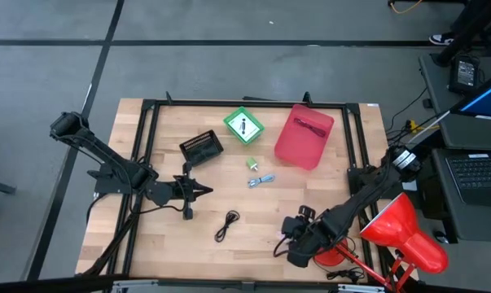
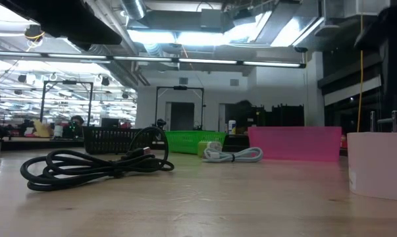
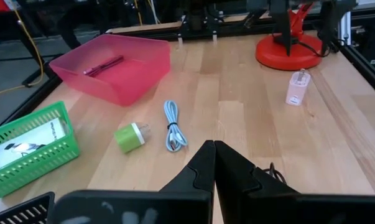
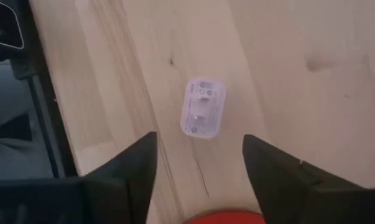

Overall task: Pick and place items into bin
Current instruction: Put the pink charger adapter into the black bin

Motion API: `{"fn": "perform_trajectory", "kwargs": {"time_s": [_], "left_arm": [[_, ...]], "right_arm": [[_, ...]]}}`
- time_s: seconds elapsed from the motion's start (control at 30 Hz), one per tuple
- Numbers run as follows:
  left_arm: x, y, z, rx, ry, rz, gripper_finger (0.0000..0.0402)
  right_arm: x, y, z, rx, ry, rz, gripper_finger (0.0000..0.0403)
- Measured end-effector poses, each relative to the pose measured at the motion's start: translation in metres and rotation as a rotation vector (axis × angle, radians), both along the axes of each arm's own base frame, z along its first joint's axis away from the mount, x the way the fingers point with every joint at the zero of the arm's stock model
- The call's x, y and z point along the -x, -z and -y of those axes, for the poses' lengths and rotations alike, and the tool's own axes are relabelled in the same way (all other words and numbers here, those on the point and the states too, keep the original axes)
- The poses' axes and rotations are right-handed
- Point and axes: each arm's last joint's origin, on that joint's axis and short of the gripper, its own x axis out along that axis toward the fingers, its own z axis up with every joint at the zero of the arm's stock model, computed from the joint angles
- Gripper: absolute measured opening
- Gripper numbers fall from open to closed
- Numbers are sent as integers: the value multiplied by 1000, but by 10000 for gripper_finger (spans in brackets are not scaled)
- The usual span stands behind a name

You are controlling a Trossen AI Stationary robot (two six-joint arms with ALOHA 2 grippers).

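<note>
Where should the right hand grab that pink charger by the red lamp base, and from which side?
Take the pink charger across its two longer side faces, coming down from above. It seems to stand on end, prongs up, and the open right hand hangs above it with a finger on either side.

Ceiling strip lights glared overhead; the pale wooden desk was evenly lit, shadows soft, its near edge blurred.
</note>
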Motion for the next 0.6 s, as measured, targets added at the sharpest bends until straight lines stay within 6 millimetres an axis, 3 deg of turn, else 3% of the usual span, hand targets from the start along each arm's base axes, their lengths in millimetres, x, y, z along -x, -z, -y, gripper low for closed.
{"fn": "perform_trajectory", "kwargs": {"time_s": [0.23, 0.6], "left_arm": [[0, 0, 0, 21, -9, 4, 2], [0, 0, 0, 23, -10, 4, 2]], "right_arm": [[3, 18, 2, -17, -5, 23, 255], [5, 39, 4, -53, -27, 86, 246]]}}
